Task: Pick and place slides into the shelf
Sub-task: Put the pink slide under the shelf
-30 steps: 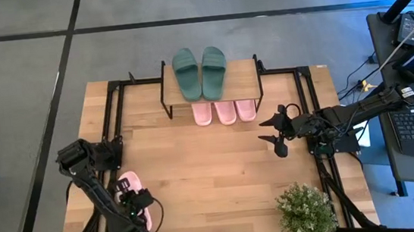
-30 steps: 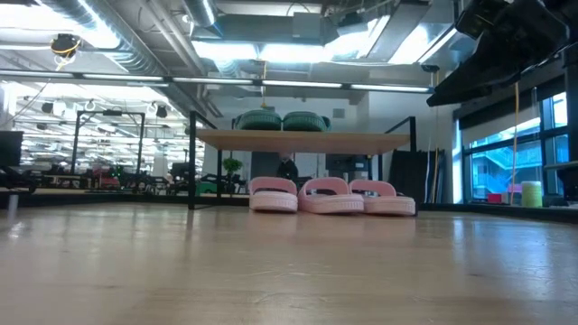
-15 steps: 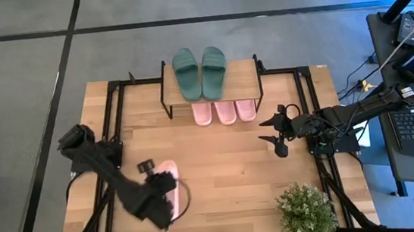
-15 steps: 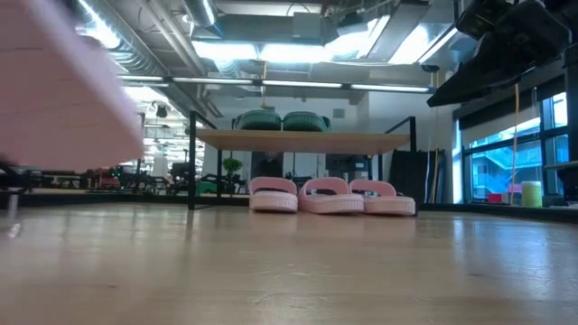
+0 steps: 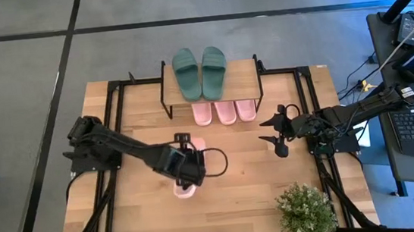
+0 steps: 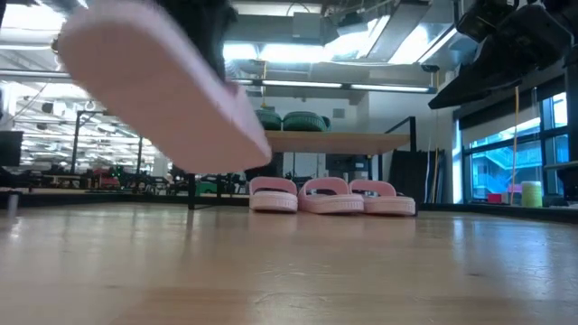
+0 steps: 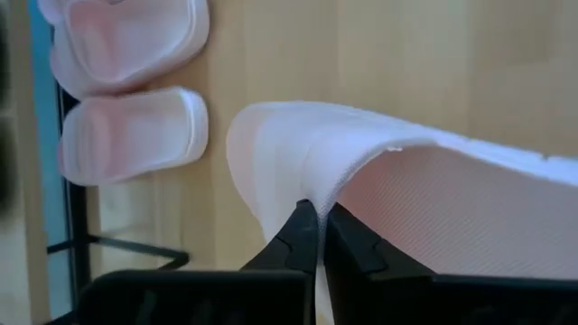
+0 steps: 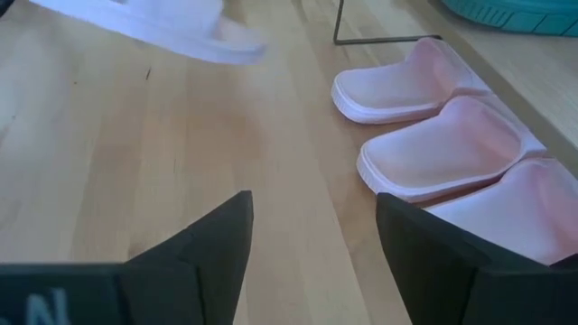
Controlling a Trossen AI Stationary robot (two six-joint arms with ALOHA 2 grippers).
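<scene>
Pinching the wide strap of the pink slide (image 5: 185, 180), the left gripper (image 7: 314, 236) carries it airborne like light, pliant foam, while the right gripper (image 8: 312, 236) waits, fingers spread.

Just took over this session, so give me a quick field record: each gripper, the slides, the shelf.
left gripper: shut on pink slide, carried above the table
right gripper: open, empty, waiting at the table's right side
shelf top: green pair
under shelf: three pink slides in a row
</scene>
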